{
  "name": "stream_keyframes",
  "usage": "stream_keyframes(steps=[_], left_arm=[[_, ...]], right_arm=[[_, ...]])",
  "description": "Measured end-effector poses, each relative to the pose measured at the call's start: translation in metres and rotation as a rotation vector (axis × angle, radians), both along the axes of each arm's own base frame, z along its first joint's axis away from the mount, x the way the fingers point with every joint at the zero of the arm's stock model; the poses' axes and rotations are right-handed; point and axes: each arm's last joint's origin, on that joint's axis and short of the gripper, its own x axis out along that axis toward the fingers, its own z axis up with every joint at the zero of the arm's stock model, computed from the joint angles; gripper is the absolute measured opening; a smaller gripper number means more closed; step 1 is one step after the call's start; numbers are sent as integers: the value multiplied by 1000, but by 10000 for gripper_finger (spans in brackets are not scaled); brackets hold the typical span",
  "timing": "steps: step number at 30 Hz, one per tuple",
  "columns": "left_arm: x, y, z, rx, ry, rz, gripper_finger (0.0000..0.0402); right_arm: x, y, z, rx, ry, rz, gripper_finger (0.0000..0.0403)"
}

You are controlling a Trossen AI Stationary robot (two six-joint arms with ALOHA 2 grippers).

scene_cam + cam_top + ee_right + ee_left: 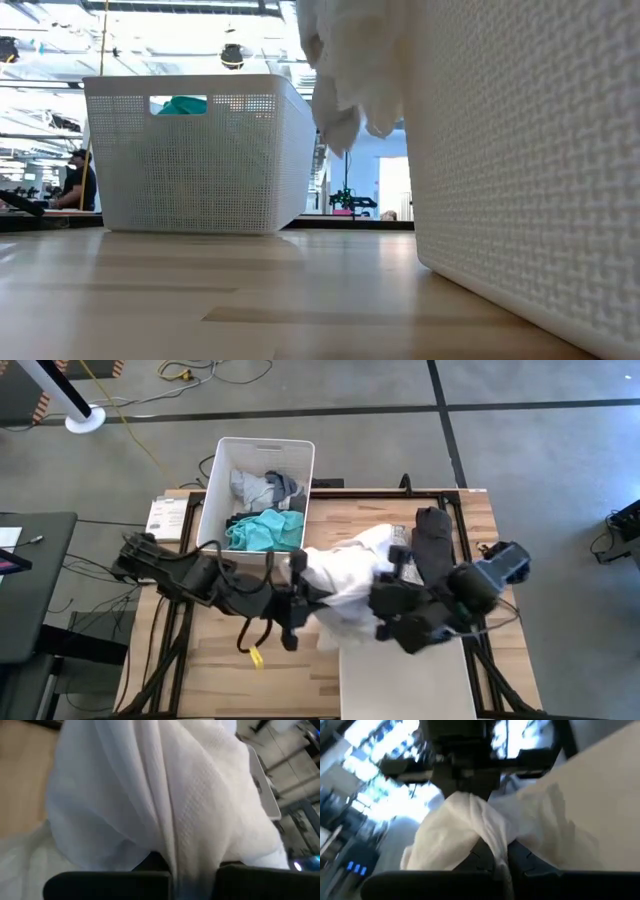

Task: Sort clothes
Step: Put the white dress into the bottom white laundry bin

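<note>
Clothes are split across the scene: a white garment [345, 575] is held up between both arms over the table [220, 670] middle, teal [265, 530] and grey-white pieces [262, 488] lie in the far bin [212, 485], and a dark garment [433, 540] lies flat on the table's right side.

Left gripper [492, 857] is closed on a bunched fold of the white garment, seen in the left wrist view. Right gripper [172, 870] is likewise clamped on a gathered ridge of the same cloth, seen in the right wrist view.

Handling, as judged: the fabric is light, soft and limp, drapes freely, and is not fragile. A pinch on a bunched fold or edge is best; loose ends may trail and snag on a bin rim.

View differences: only the high view shows both arms, the dark garment and the near bin [405, 680] at the table's front edge. The low view shows the white cloth's hem hanging clear above the table surface, between the far bin and the near bin's wall, plus teal showing through the far bin's handle slot; no gripper is visible there. The wrist views alone show the grips.
</note>
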Motion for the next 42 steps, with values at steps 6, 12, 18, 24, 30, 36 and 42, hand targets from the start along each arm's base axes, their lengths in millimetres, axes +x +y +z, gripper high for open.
stream_keyframes(steps=[6, 12, 18, 24, 30, 36, 42], left_arm=[[-19, 12, 4, -19, 55, 79, 3], [-26, 13, 17, -61, -20, 20, 3], [-22, 9, 29, -106, -124, -88, 3], [-16, 13, 40, -174, -237, -194, 3], [4, 9, 36, -241, -284, -330, 3], [29, -5, 18, -292, -256, -491, 3], [54, -18, -9, -330, -159, -575, 3]], right_arm=[[28, -23, -12, -49, 64, -58, 38], [40, -27, -2, -20, -5, 16, 38], [22, -18, 15, 11, -84, 79, 38], [-1, -5, 28, 13, -155, 101, 38], [-29, 10, 38, 68, -190, 180, 38], [-54, 29, 37, 164, -150, 278, 38], [-68, 45, 18, 275, -10, 253, 38]])
